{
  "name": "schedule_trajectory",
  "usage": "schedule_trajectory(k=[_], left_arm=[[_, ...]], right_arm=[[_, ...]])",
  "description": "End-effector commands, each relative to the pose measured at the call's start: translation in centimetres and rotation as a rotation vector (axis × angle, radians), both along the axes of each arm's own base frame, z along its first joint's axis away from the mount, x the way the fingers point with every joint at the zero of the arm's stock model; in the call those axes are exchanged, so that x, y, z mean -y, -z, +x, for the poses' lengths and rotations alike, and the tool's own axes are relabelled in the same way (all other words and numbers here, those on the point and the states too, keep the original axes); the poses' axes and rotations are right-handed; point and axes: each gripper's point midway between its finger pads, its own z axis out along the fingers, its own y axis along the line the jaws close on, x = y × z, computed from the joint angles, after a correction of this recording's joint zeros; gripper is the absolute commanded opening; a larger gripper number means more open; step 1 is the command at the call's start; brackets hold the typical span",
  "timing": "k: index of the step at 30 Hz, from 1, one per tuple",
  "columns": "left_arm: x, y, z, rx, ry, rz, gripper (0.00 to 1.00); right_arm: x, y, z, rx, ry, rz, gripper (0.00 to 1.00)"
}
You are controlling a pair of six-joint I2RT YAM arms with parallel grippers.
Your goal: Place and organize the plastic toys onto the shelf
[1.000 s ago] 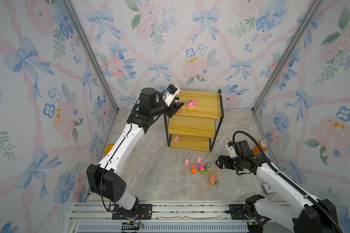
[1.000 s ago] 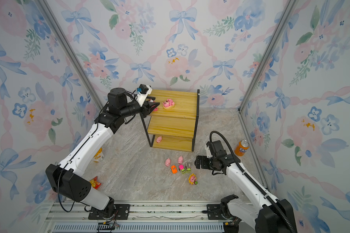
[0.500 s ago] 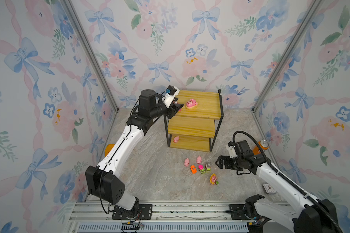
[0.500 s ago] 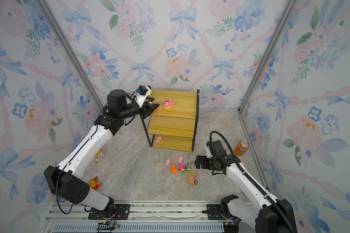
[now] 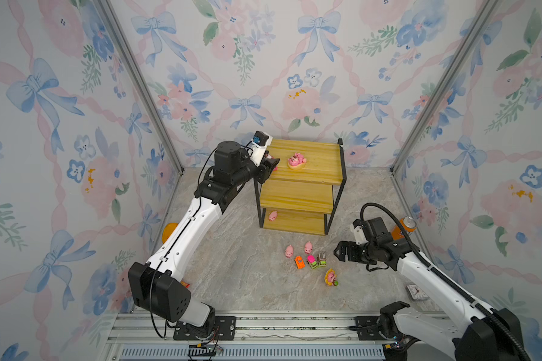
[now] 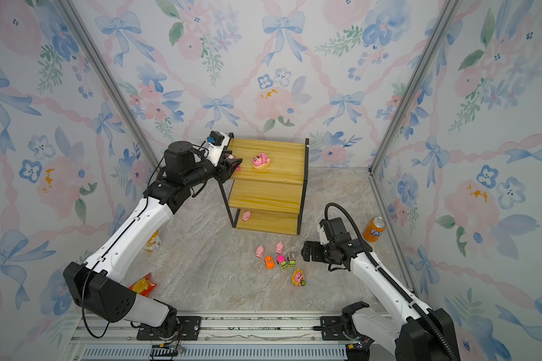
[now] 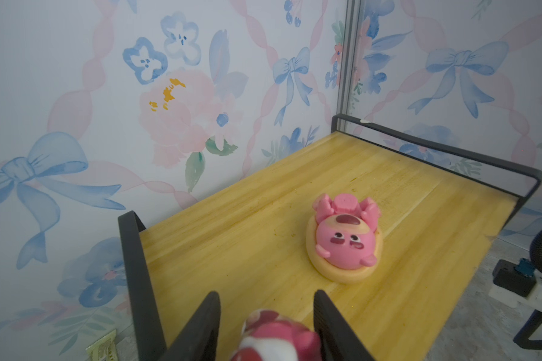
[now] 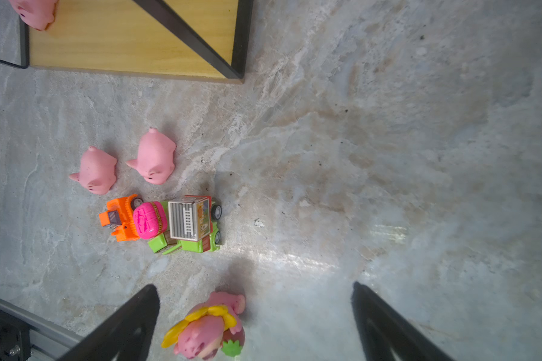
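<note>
The plastic toys (image 5: 312, 261) are only partly shelved. The left hand (image 7: 265, 295) has just eased its fingers apart around a dark pink bear (image 7: 273, 337) at the 9 o'clock edge of the top board of the shelf (image 5: 319, 168). A gap shows on one side, so the bear looks set down rather than gripped. That placement seems finished once the hand backs away.

On the shelf, the top board also carries a bear in a yellow ring (image 5: 296, 161) near its middle. The bottom board holds a pale pig (image 5: 273, 215) at its 9 o'clock end, and the middle board shows no toy.

On the tabletop (image 5: 232, 250), at 5 o'clock from the shelf, wait two pigs (image 5: 289, 251), three cars (image 5: 299, 262) and a flower-collared bear (image 5: 330, 277). The right hand (image 5: 340, 251) hangs at 3 o'clock of the cars, spread wide and holding nothing.
</note>
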Motion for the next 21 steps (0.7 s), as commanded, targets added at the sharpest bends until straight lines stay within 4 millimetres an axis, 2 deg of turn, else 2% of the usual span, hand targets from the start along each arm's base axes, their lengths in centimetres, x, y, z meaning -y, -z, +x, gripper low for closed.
schedule_trajectory(k=[1,21], left_arm=[[-0.38,-0.23,-0.47,-0.011,-0.028,-0.011,0.48],[-0.40,-0.29,-1.36,-0.013,-0.037,-0.017,0.38]], right_arm=[[0.29,0.26,-0.22,0.000,0.004,-0.009,0.98],[0.31,0.37,-0.18,-0.006,0.003,-0.014,0.98]])
